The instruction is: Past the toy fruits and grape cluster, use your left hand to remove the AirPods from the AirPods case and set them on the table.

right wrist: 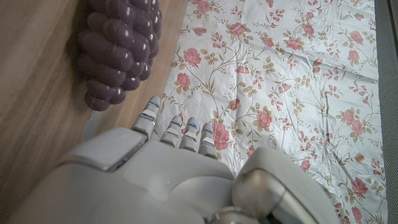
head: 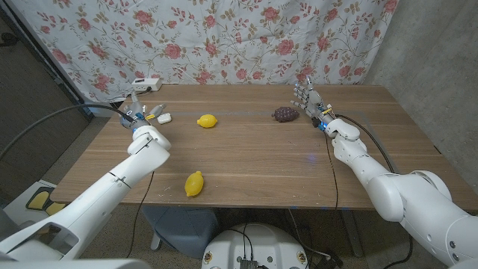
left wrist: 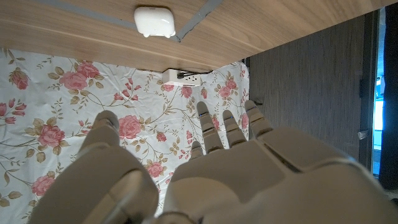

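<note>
The white AirPods case (head: 164, 117) lies closed on the table at the far left; in the left wrist view the AirPods case (left wrist: 154, 20) sits just beyond my fingertips. My left hand (head: 143, 114) hovers right beside it with nothing in its grasp, and the left hand (left wrist: 205, 168) has its fingers (left wrist: 222, 127) spread apart. A yellow toy lemon (head: 207, 121) lies to the right of the case, and a second lemon (head: 194, 183) sits near the front edge. The purple grape cluster (head: 284, 113) lies right of centre. My right hand (head: 306, 96) stands upright beside it, fingers extended and holding nothing.
A white power strip (head: 146, 84) with a cable sits at the table's back left corner, behind the case. A floral cloth (head: 239, 37) hangs behind the table. The grape cluster (right wrist: 121, 43) lies close to my right hand (right wrist: 174, 168).
</note>
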You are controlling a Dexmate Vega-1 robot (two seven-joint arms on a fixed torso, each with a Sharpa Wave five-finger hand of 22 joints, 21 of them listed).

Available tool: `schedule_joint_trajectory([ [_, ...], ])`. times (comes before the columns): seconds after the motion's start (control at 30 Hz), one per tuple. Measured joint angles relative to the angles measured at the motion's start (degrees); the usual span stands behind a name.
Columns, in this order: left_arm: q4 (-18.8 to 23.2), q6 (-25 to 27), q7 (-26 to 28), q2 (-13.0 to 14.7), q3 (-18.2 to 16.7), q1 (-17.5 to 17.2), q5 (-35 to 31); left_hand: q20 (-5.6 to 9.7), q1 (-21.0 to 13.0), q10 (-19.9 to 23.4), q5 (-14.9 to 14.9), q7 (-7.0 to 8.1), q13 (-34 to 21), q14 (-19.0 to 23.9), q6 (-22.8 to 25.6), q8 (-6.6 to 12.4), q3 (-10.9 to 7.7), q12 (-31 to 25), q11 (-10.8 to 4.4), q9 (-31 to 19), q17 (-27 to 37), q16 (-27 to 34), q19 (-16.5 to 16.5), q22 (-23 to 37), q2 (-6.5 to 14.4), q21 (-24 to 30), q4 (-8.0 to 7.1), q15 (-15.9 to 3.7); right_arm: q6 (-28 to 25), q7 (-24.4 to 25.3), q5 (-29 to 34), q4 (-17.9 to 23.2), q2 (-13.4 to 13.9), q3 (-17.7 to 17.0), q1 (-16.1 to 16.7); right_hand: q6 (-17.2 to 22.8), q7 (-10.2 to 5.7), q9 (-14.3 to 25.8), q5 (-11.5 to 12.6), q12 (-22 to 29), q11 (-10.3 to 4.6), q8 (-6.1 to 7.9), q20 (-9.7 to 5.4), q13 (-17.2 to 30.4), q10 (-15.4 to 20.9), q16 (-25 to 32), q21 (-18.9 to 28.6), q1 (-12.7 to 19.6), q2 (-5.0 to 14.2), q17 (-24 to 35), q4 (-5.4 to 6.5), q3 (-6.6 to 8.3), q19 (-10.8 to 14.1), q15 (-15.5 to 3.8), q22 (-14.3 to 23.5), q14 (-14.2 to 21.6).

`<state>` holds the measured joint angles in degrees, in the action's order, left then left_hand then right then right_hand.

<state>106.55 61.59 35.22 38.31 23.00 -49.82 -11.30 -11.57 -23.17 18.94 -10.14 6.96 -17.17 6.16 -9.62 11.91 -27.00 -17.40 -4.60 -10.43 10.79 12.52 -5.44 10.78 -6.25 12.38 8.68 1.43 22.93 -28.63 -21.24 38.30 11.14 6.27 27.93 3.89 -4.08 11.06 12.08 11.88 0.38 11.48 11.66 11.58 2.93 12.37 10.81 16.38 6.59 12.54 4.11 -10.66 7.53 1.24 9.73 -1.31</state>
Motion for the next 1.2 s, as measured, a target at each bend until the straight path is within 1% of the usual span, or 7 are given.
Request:
schedule_joint_trajectory([
  [0.07,-0.5,-0.1,0.2,-0.9,-0.3,0.2,0.4,0.00,0.0,-0.3,0.0,0.00,0.0,-0.1,0.0,-0.27,0.00,0.0,0.32,0.0,0.0,0.0,0.0,0.0,0.0,0.0,0.00,0.05,-0.1,0.1,-0.1,0.1,0.0,0.0,0.0,0.0,0.00,0.0,0.0,0.0,0.00,0.00,0.00,0.0,0.0,0.0,0.0,0.0,0.00,0.0,0.00,0.00,0.0,0.00,0.0,0.0],
  [0.17,-1.0,-0.2,0.9,-1.9,-0.6,0.2,0.8,0.00,0.0,-0.3,0.0,0.00,-0.1,-0.2,0.0,-0.27,0.17,0.0,0.31,0.0,0.0,0.0,0.0,0.0,0.0,0.0,-0.17,0.22,-0.1,0.1,-0.1,0.1,0.1,0.0,0.1,0.0,0.00,0.0,0.0,0.0,0.00,0.00,0.00,0.0,0.0,0.0,0.0,0.0,0.00,0.0,0.00,0.00,0.0,0.00,0.0,0.0],
  [0.37,-1.9,-0.6,2.0,-3.3,-1.2,0.2,1.8,0.00,0.0,-0.3,0.0,-0.01,-0.3,-0.2,0.0,-0.27,0.16,0.0,0.31,0.0,0.0,0.0,0.0,0.0,0.0,0.0,-0.16,0.22,-0.2,0.1,-0.2,0.2,0.2,-0.1,0.1,0.0,0.00,0.0,0.0,0.0,0.00,0.00,0.00,0.0,0.0,0.0,0.0,0.0,0.00,0.0,0.00,0.00,0.0,0.00,0.0,0.0],
  [0.43,-2.1,-0.6,2.3,-3.5,-1.3,0.3,2.0,0.00,0.0,-0.3,0.0,-0.32,-0.3,-0.2,-0.3,-0.27,0.16,0.0,0.31,0.0,0.0,0.0,0.0,0.0,0.0,0.0,-0.16,0.22,-0.2,0.1,-0.2,0.2,0.3,-0.1,0.1,0.0,0.00,0.0,0.0,0.0,0.00,0.00,0.00,0.0,0.0,0.0,0.0,0.0,0.00,0.0,0.00,0.00,0.0,0.00,0.0,0.0],
  [0.73,-4.1,-0.3,4.0,-5.6,-1.4,1.4,2.8,0.00,0.0,-0.1,0.0,-0.31,-0.3,-0.2,-0.3,-0.50,0.31,0.0,0.52,0.0,0.0,0.0,0.0,0.0,0.0,0.0,-0.32,0.22,-0.1,-0.2,-0.2,-0.2,0.4,-0.1,-0.3,0.0,0.00,0.0,0.0,0.0,-0.21,0.00,0.00,0.0,0.2,0.0,0.0,0.0,0.00,0.0,0.00,0.00,0.0,0.00,0.0,0.0],
  [1.07,-6.0,0.6,5.4,-6.8,-1.2,2.6,3.7,0.00,-0.3,-0.1,0.0,-0.31,-0.5,-0.4,-0.3,-0.50,0.31,0.2,0.52,0.0,0.0,-0.3,0.0,0.0,0.3,0.0,-0.31,0.44,-0.1,-0.3,-0.1,-0.2,0.5,-0.1,-0.4,0.0,0.00,0.0,0.0,0.0,-0.21,0.00,0.00,0.0,0.2,0.0,0.0,0.0,0.00,0.0,0.00,0.00,0.0,0.00,0.0,0.0],
  [1.2,-6.0,0.9,5.6,-6.8,-1.2,2.6,3.9,0.00,-0.3,-0.1,0.0,-0.31,-0.5,-0.4,-0.3,-0.50,0.31,0.2,0.53,0.0,0.0,-0.3,0.0,0.0,0.3,0.0,-0.31,0.44,-0.1,-0.3,-0.1,-0.7,0.5,-0.1,-0.6,0.0,-0.01,0.0,0.0,0.0,-0.21,0.00,0.00,0.0,0.2,0.0,0.0,0.0,0.00,0.0,0.00,0.00,0.0,0.00,0.0,0.0],
])
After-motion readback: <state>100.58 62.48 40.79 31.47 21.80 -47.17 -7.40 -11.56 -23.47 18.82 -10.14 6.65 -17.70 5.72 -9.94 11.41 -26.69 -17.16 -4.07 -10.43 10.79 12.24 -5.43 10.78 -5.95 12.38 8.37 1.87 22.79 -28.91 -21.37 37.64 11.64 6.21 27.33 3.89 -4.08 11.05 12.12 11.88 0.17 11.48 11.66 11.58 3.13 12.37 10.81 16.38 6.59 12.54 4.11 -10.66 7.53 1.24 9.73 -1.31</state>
